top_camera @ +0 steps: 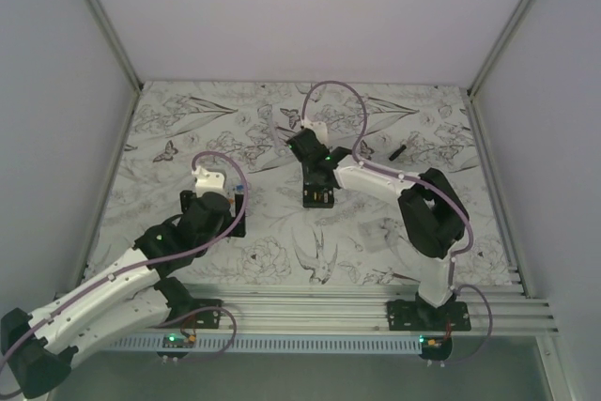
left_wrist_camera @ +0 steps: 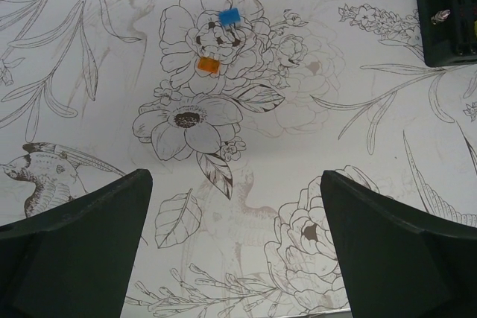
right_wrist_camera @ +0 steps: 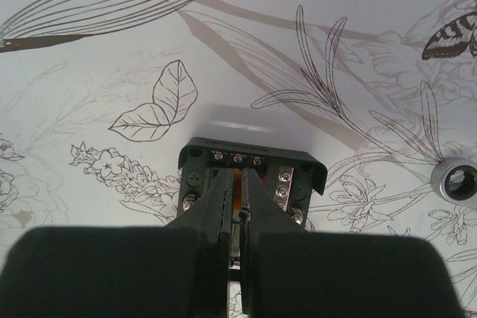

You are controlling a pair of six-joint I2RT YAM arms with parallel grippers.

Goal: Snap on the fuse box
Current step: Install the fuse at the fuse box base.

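Right fingers [right_wrist_camera: 220, 210], shut inside the fuse box [right_wrist_camera: 253, 156], could skid it across the bench [right_wrist_camera: 112, 42], since left fingers [left_wrist_camera: 82, 247] gape empty.

From my screen this reads as a robotics lab test cell. Plain pale-grey wall panels [top_camera: 310, 7] box in the table on three sides, joined by bare aluminium corner posts [top_camera: 101, 21]. The white-and-black left arm [top_camera: 113, 288] and right arm [top_camera: 432, 223] are bolted to a ribbed silver aluminium rail [top_camera: 310, 312], trailing lilac cables [top_camera: 334, 84]. A white sheet printed with line-drawn flowers and birds [top_camera: 235, 110] covers the tabletop.
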